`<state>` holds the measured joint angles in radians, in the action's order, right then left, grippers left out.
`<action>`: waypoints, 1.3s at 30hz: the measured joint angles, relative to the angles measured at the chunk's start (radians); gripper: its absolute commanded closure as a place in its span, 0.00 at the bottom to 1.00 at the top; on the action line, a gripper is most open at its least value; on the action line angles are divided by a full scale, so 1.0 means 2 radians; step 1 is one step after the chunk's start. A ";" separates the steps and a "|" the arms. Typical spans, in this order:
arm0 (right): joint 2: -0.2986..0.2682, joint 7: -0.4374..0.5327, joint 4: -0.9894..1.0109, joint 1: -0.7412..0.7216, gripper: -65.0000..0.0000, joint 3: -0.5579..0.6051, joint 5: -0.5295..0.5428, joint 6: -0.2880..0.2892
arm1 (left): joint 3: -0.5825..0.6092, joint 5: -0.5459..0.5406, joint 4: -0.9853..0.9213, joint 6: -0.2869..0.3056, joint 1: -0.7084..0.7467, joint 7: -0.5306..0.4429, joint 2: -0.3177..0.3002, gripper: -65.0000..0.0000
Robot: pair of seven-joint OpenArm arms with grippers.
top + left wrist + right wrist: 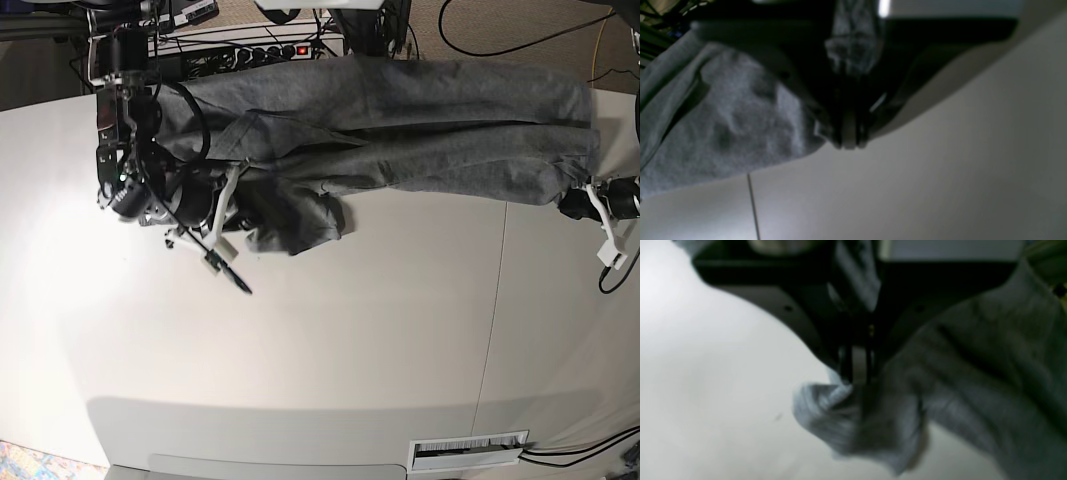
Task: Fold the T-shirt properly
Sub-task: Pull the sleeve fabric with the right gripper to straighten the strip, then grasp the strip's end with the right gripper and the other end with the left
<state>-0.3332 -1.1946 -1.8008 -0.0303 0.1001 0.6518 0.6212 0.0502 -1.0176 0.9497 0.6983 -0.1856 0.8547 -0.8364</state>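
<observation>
- The right pincer (238, 205), at the left of the base view, is clenched on a bunch of the shirt (400, 120). I judge it holds one end so that the cloth can be pulled flat before any fold.
- The shirt lies across the far part of the desk (330, 330), stretched between the two arms, with a crumpled lump near the right pincer.
- The left pincer (583, 200), at the right of the base view, is also clenched on the shirt, at the opposite end, probably to keep tension.
- The base view shows the whole spread of the cloth; the wrist views do not.
- The right wrist view shows cloth (867, 420) bunched below the closed jaws; the left wrist view shows cloth (733, 120) only beside them and a tuft higher between the fingers.
</observation>
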 measured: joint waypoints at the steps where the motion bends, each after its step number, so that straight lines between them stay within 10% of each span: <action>1: -0.001 -0.001 -0.014 0.014 1.00 -0.005 -0.001 0.000 | 0.000 0.000 0.000 0.000 0.000 0.000 0.000 1.00; 23: -0.001 -0.001 -0.220 0.273 1.00 -0.220 0.039 0.000 | 0.000 -0.001 0.000 0.001 0.000 0.000 0.003 1.00; 30: 0.000 0.010 -0.220 0.284 1.00 -0.239 -0.070 0.001 | 0.000 -0.002 0.000 0.001 0.000 0.000 0.003 1.00; 35: -0.001 0.057 -0.220 0.284 0.74 -0.255 -0.099 0.000 | 0.000 -0.002 0.000 0.001 0.000 0.000 0.003 1.00; 39: 0.000 0.085 -0.220 0.279 0.72 -0.256 -0.097 0.001 | 0.000 -0.002 0.000 0.001 0.000 0.000 0.003 1.00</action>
<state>-0.3336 -1.0237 -2.2406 0.5278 -0.4114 0.4568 0.6231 0.0502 -1.0218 0.9489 0.7006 -0.1860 0.8547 -0.8310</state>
